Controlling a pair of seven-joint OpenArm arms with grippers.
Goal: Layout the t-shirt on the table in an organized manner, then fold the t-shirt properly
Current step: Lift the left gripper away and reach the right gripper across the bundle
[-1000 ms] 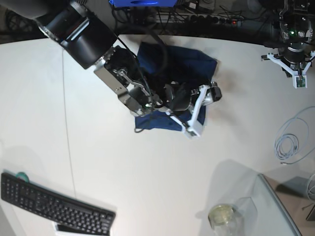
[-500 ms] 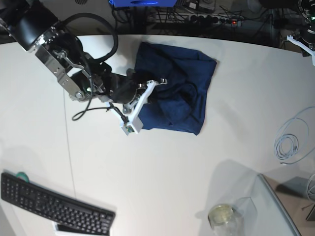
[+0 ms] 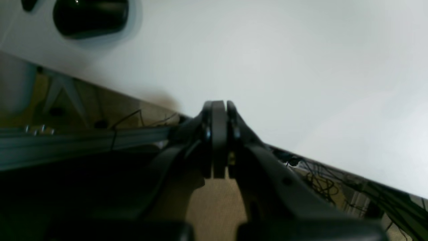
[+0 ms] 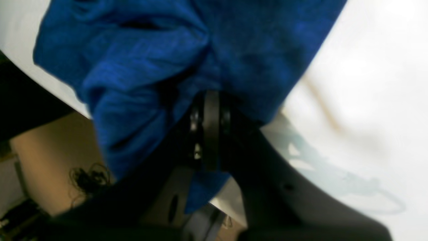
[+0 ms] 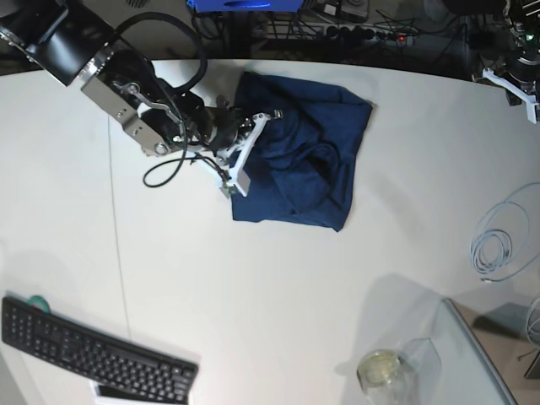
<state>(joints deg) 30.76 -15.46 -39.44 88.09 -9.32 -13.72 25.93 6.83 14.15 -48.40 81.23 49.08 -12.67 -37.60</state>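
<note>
shirt: t-shirt (image 5: pixel 304 152) lies bunched in a rough rectangle on the worktop (image 5: pixel 278 304), far-centre of base view, close to the far edge; not spread out, sleeves not distinguishable.
key relation: right tool (image 5: pixel 245 156) sits at the shirt's left edge in base view, cloth runs away from it toward the other arm's side. Long axis of the heap approx near-to-far.
nearer arm: right, by a lot. Left tool (image 3: pixel 219 110) parked at far corner, well apart from shirt.
right tool state: jaws closed; wrist view shows blue fabric (image 4: pixel 160 67) bunched right at the tips, looks pinched, i.e. gripping the shirt edge.
left tool state: closed on nothing, over bare worktop edge.
right arm pose: reaches in from base view's upper left, forearm low, white finger frame angled down onto the cloth.
next (judgement): prob. move the right tool in over the shirt, toward its far-right part; the layout step is barely begun.
</note>
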